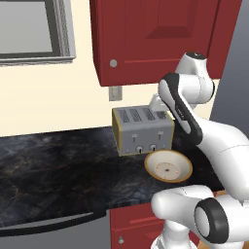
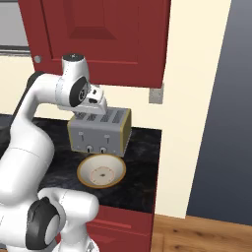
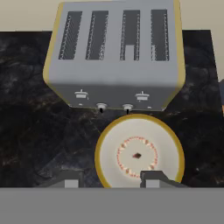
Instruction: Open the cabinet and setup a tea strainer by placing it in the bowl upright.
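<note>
Red cabinet (image 1: 160,34) is shut and the bowl (image 3: 139,153) empty, so everything's ahead of you; your gripper (image 3: 111,180) hangs part-open, holding nothing.

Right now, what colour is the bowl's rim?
Tan, around the cream bowl; clearest in the hand view.

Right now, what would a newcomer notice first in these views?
The big dark red cabinet, door shut, on the wall above the counter. Below it stand a silver four-slot toaster and, just in front, an empty cream bowl.
</note>
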Available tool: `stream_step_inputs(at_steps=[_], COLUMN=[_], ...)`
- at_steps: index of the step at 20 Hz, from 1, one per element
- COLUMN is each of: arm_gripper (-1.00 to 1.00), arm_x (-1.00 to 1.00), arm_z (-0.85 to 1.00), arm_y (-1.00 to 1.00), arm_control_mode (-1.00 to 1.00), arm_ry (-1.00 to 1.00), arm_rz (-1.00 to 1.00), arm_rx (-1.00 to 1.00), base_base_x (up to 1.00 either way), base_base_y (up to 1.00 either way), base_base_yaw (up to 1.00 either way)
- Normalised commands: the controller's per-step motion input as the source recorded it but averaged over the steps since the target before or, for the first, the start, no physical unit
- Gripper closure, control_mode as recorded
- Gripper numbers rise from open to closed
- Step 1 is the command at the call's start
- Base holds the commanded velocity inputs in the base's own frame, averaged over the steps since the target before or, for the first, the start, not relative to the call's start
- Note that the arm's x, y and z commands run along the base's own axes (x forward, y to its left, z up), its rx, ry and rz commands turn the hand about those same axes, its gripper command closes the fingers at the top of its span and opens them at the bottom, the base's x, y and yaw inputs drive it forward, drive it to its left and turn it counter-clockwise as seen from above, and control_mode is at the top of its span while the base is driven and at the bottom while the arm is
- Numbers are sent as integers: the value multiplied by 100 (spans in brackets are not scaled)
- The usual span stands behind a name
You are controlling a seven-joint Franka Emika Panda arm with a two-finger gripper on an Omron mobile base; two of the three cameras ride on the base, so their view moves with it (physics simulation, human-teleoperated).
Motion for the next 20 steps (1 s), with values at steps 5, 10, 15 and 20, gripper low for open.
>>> stream_step_inputs(at_steps=[5, 10, 15, 20], arm_gripper=[-100, -100, -100, -100], arm_x=[-2, -11, -4, -2], arm_z=[0, 16, 55, 58], arm_y=[4, 32, 51, 52], arm_control_mode=[-100, -100, -100, -100], arm_ry=[-1, -15, -22, -16], arm_rz=[0, 0, 0, 0], arm_rx=[0, -1, -6, -3], base_base_x=[0, 0, 0, 0], base_base_y=[0, 0, 0, 0], base_base_yaw=[0, 0, 0, 0])
